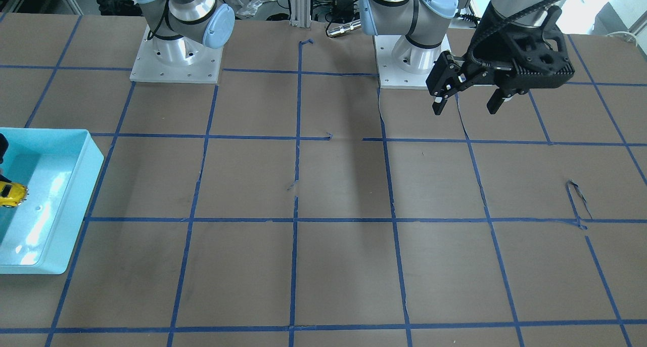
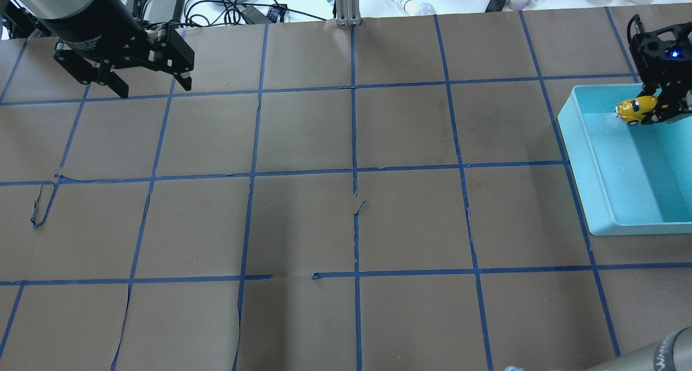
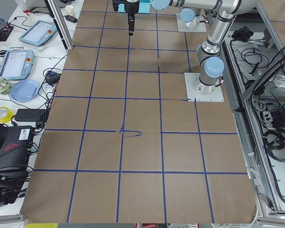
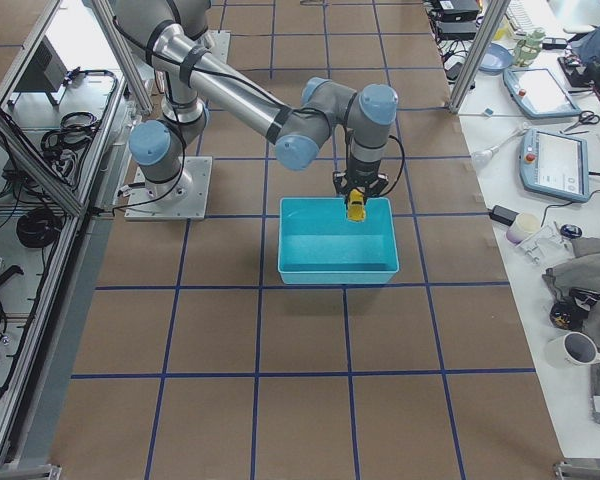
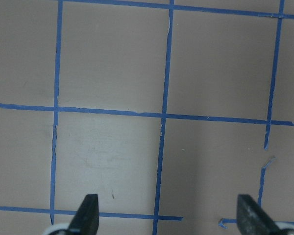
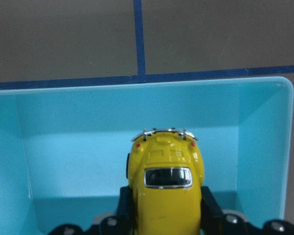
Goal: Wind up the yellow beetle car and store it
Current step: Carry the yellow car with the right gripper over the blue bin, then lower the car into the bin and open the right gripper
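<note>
The yellow beetle car (image 6: 165,186) is clamped between the fingers of my right gripper (image 2: 651,111). It hangs above the light-blue bin (image 2: 589,160), near its far end, above the floor. It also shows in the front view (image 1: 11,193) and the right view (image 4: 355,205). My left gripper (image 1: 467,103) is open and empty, held above the bare table near the left arm's base. Its fingertips (image 5: 88,208) show spread wide in the left wrist view.
The table is brown paper with a blue tape grid (image 2: 354,171). The two arm bases (image 1: 177,58) stand at the robot's side. Loose tape curls (image 2: 40,209) lie on the paper. Tablets, cups and cables lie on the bench beyond the table's far edge (image 2: 243,3).
</note>
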You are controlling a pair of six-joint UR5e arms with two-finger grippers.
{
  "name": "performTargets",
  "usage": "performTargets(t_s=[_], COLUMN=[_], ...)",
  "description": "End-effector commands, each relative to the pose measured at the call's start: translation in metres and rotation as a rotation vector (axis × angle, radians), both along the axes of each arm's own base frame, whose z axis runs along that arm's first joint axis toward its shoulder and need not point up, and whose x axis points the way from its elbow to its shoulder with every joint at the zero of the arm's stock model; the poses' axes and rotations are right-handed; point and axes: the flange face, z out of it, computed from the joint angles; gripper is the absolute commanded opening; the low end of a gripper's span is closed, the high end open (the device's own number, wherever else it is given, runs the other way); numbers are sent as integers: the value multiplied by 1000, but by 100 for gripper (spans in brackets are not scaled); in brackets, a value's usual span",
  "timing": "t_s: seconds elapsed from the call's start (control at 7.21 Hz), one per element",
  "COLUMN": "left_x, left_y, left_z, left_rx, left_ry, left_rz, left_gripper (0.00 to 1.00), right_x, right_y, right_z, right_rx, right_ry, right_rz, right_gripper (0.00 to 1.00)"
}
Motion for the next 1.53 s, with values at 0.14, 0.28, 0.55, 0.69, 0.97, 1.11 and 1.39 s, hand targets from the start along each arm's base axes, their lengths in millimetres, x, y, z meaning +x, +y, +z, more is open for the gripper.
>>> performTargets(t_s=[0.14, 0.28, 0.55, 0.69, 0.97, 1.11, 1.39], left_x=[0, 0, 1, 0, 0, 0, 0], left_y=[-2, -3, -2, -3, -3, -3, -3], left_z=[-3, -3, -3, -3, -4, -5, -4], left_rx=[3, 3, 3, 3, 4, 6, 5], left_ry=[3, 3, 3, 3, 3, 3, 3], left_rz=[1, 1, 3, 3, 3, 3, 3], left_gripper=[100, 100, 100, 100, 100, 100, 100], right_x=[0, -2, -6, -6, -6, -7, -4], right_y=[17, 16, 17, 17, 16, 13, 10], right_z=[-82, -95, -105, -104, -97, -76, 12], right_rx=[-24, -3, 17, 10, -4, -39, -155], right_ry=[63, 53, 48, 42, 45, 63, 129], right_rz=[39, 38, 30, 28, 19, 16, -6], right_gripper=[0, 0, 8, 86, 100, 100, 99])
